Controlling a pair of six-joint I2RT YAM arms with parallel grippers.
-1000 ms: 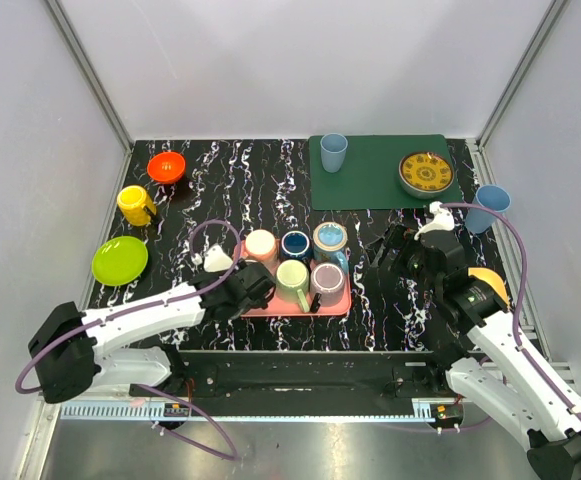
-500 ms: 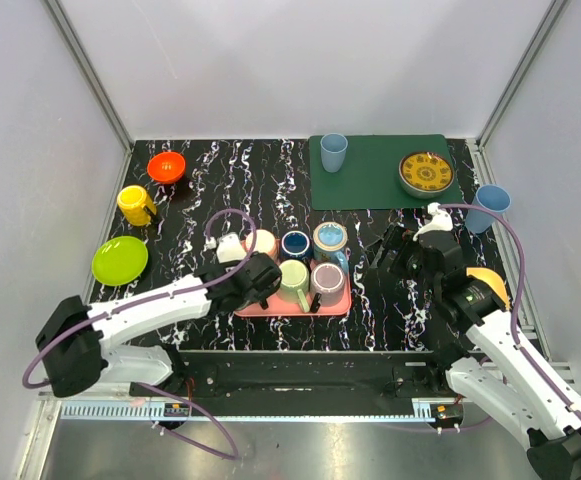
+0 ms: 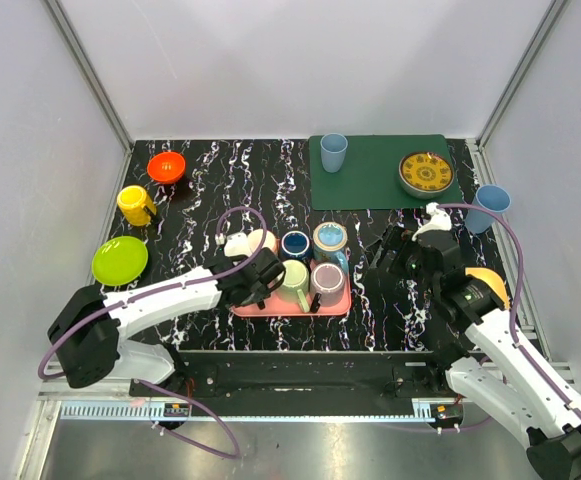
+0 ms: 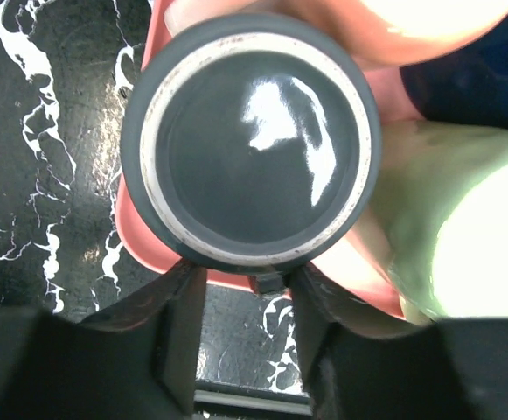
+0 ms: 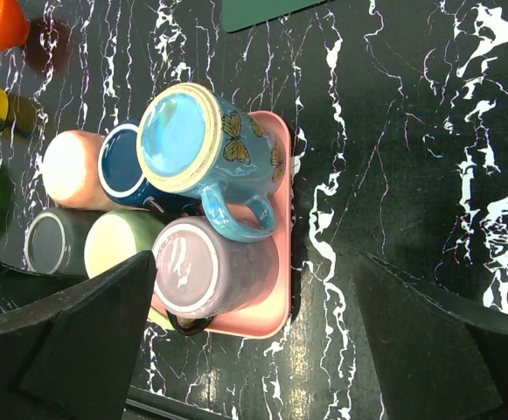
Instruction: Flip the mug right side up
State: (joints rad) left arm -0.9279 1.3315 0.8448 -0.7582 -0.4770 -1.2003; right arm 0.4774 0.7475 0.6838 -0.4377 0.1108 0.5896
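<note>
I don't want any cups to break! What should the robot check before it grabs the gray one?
1. Gray mug upside down, needs turning: ok.
2. Left gripper open and lined up with it: ok.
3. Fingers touching it: cannot tell.
4. Space around it: not ok, the green mug sits close beside it.
5. Right gripper off to the side of the pink tray: ok.

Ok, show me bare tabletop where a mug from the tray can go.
Widest bare patch: the marble behind the pink tray, between the orange bowl and the green mat. The mat's middle is free too. The tray is packed with mugs.
</note>
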